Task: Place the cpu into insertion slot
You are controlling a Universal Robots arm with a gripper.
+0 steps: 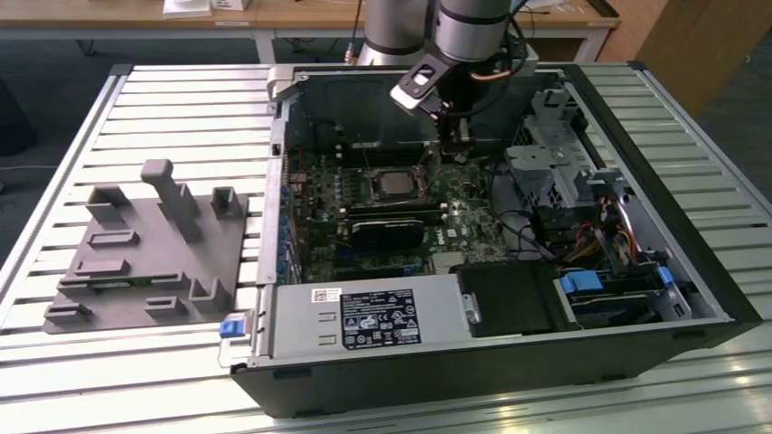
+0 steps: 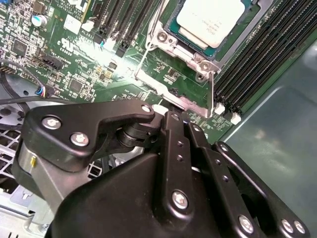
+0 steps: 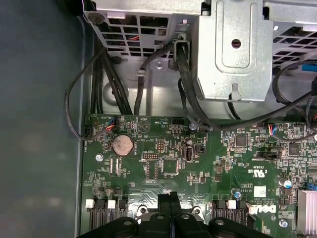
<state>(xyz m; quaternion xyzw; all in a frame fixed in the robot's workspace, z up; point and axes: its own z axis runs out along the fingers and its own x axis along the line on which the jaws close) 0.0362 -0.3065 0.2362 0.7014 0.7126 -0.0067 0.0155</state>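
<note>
The cpu (image 1: 393, 183), a small square chip with a silvery face, lies flat inside the insertion slot (image 1: 369, 174) on the green motherboard of the open computer case. In the second wrist view the cpu (image 2: 210, 19) sits seated in the insertion slot (image 2: 197, 63), whose thin metal bracket rim surrounds it. My gripper (image 1: 455, 155) hangs just to the exterior view's right of the slot, low over the board, apart from the chip. Its black fingers (image 3: 171, 197) are pressed together with nothing between them. The gripper (image 2: 167, 115) hides part of the board beside the slot.
A black card (image 1: 386, 231) stands just in front of the slot. Long memory slots (image 2: 257, 59) flank the socket. A metal drive cage (image 1: 549, 163) and cables (image 3: 104, 74) crowd the case's right side. A grey fixture (image 1: 145, 244) lies on the slatted table outside.
</note>
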